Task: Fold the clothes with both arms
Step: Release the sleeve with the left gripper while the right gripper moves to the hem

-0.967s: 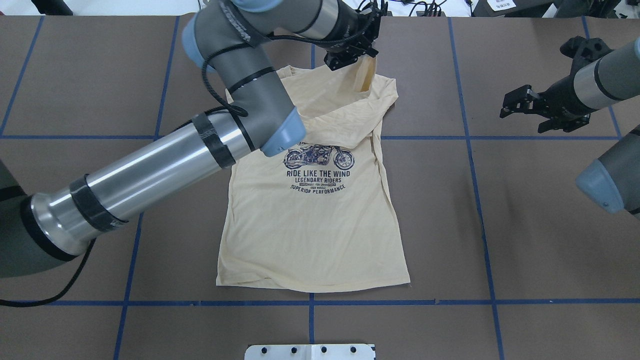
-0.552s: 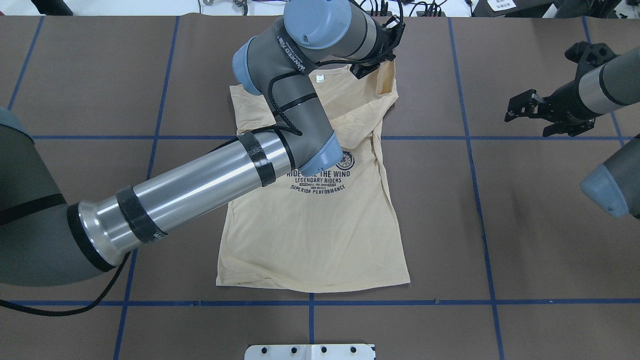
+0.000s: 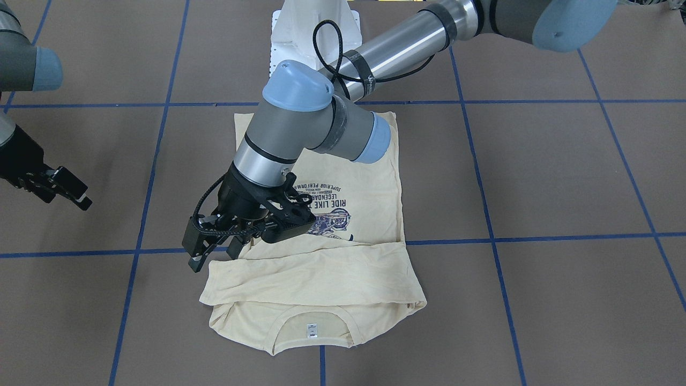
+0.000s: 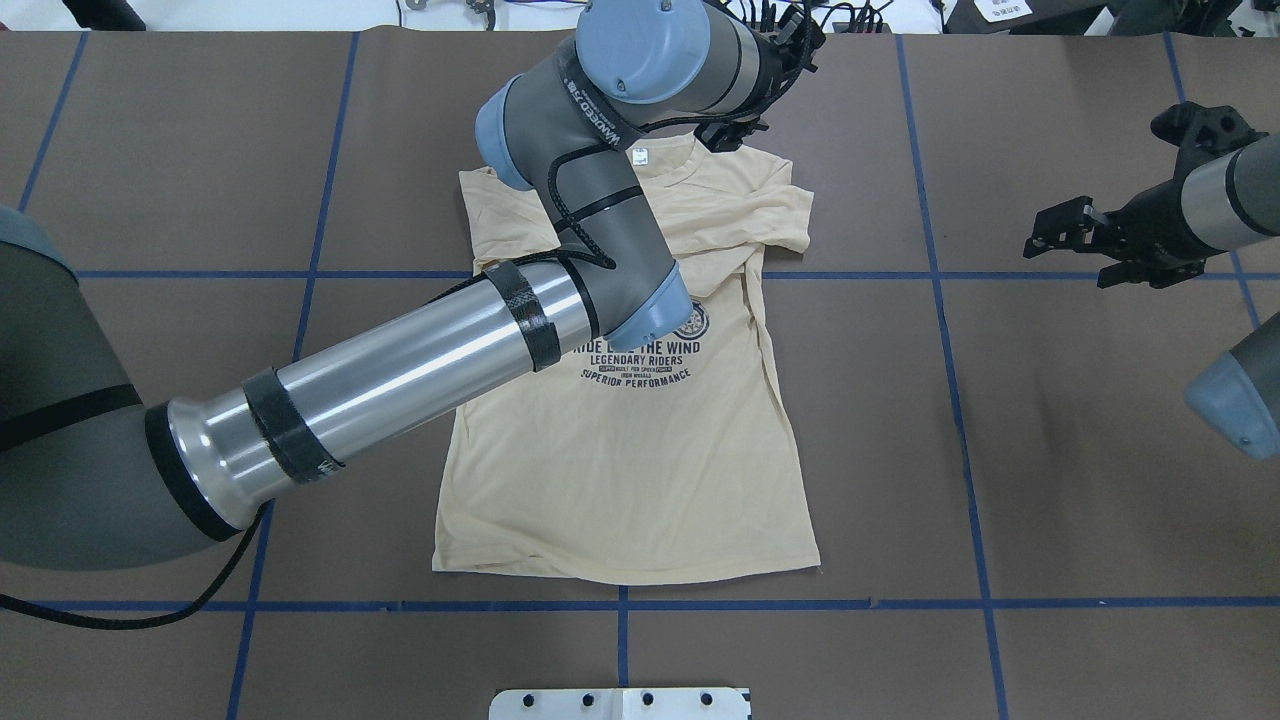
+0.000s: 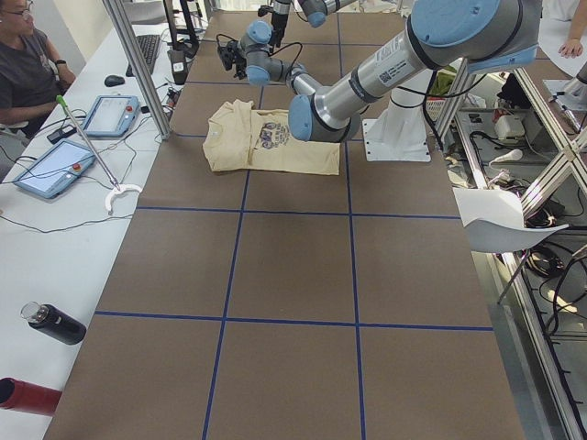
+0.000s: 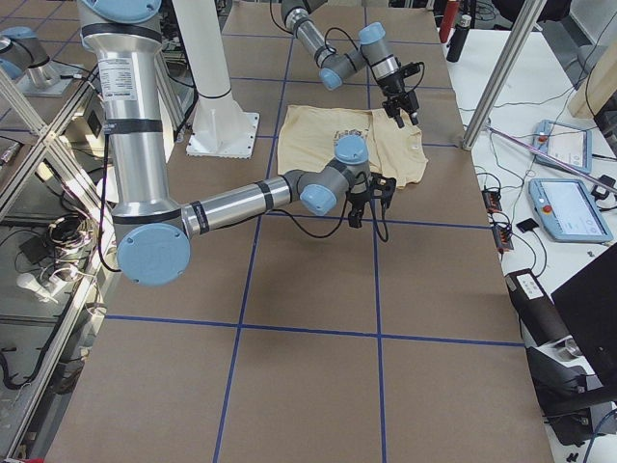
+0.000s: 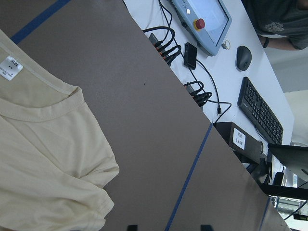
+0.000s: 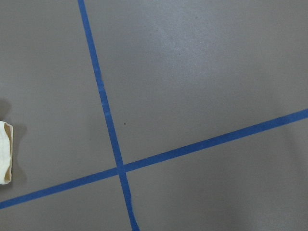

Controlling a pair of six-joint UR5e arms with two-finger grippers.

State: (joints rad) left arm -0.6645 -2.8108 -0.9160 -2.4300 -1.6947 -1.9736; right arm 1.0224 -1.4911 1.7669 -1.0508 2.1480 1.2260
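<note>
The clothes are one cream-yellow shirt (image 4: 620, 470) lying flat and print-up on the brown table, collar and white tag (image 3: 310, 329) at the far end from the robot. Its sleeves are folded across the chest (image 3: 316, 276). My left gripper (image 3: 214, 256) hovers open high above the folded sleeve's end, with nothing between its fingers. In the left wrist view the shirt's shoulder (image 7: 43, 159) lies below and off to the side. My right gripper (image 4: 1070, 258) hangs open over bare table, well off to the shirt's right.
Blue tape lines (image 4: 940, 275) grid the table. The white pedestal (image 3: 311, 32) stands at the near edge by the hem. Beyond the far edge a desk holds a teach pendant (image 7: 204, 19), keyboard (image 7: 260, 110) and cables. A person (image 5: 27, 64) sits there.
The left gripper carried the lifted sleeve end to the right, then opened and let it go. The sleeve now lies flat across the chest. The right gripper drifted slightly right.
</note>
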